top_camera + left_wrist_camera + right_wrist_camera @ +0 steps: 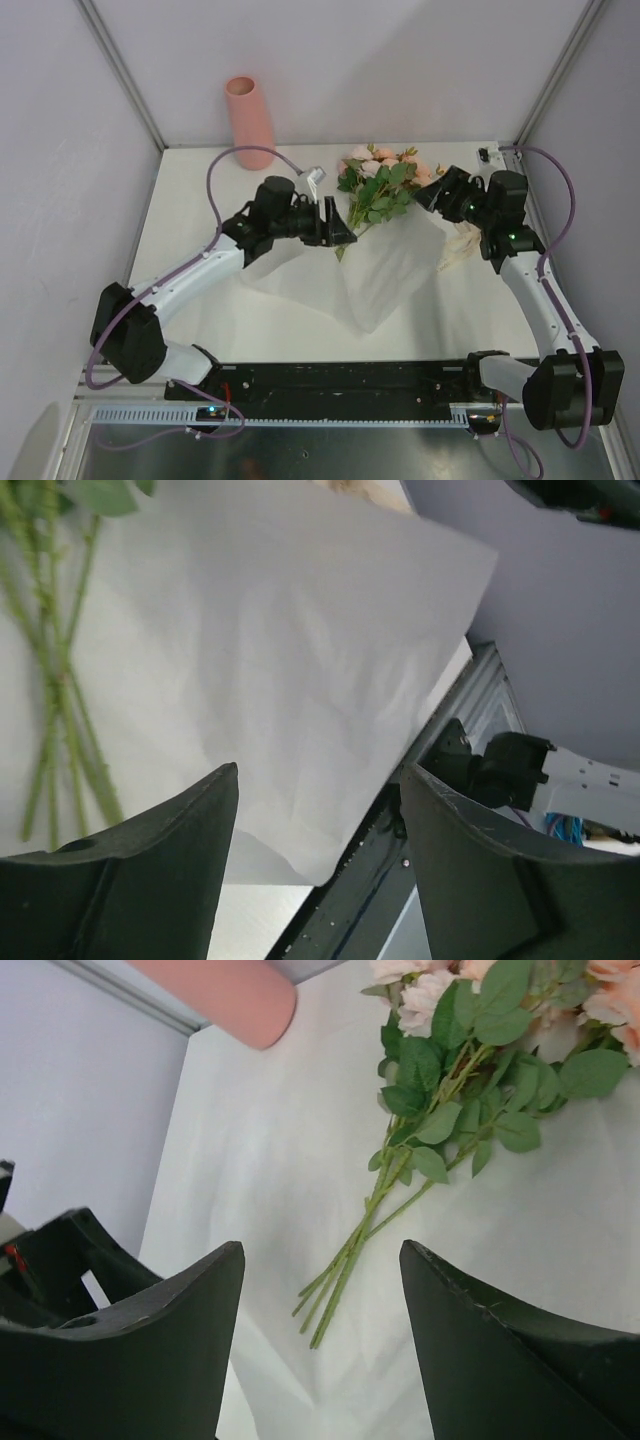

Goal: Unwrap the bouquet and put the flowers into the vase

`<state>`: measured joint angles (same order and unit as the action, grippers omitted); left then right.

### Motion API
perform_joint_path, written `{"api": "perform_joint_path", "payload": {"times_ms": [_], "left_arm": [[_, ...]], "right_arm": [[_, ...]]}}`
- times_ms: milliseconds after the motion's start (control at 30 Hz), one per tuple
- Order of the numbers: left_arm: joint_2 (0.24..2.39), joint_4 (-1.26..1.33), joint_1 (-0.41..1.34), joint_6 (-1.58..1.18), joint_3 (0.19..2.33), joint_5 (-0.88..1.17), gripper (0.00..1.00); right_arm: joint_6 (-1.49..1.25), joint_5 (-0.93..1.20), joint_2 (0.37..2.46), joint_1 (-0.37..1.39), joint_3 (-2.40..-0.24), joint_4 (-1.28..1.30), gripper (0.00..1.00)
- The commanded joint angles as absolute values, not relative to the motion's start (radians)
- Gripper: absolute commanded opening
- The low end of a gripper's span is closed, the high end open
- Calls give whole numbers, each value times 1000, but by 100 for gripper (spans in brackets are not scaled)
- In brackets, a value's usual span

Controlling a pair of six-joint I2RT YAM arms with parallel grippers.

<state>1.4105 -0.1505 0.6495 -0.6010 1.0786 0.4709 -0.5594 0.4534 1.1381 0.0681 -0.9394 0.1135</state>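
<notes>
Looking from left to right, the salmon-pink vase (pixel 250 120) stands upright, well behind and to the left of the left gripper (pixel 340 226). That gripper hangs well above the spread white wrapping paper (pixel 390 275), its jaws wide with nothing between them. The flowers (pixel 378 190) lie loose on the paper, just off its fingertips and to their right. The cut stem ends (pixel 345 250) sit nearest it, and the long axis slants away from it, up to the pink rose heads at the far end. The leafy upper half lies just in front of the right gripper (pixel 425 193), which hovers there, also spread wide and empty. In its own wrist view the stems run ahead in the gap between its fingers. I'd judge the left arm nearer the bare stems, the likelier place to pinch, with the jaws set across that slant. A cream ribbon (pixel 460 245) lies on the near side of the right gripper, beside its forearm.
</notes>
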Motion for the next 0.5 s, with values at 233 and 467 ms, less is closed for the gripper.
{"api": "perform_joint_path", "payload": {"times_ms": [233, 467], "left_arm": [[1427, -440, 532, -416, 1218, 223, 70], [1447, -451, 534, -490, 1108, 294, 67]], "right_arm": [[-513, 441, 1274, 200, -1087, 231, 67], [-532, 464, 1407, 396, -1087, 218, 62]]}}
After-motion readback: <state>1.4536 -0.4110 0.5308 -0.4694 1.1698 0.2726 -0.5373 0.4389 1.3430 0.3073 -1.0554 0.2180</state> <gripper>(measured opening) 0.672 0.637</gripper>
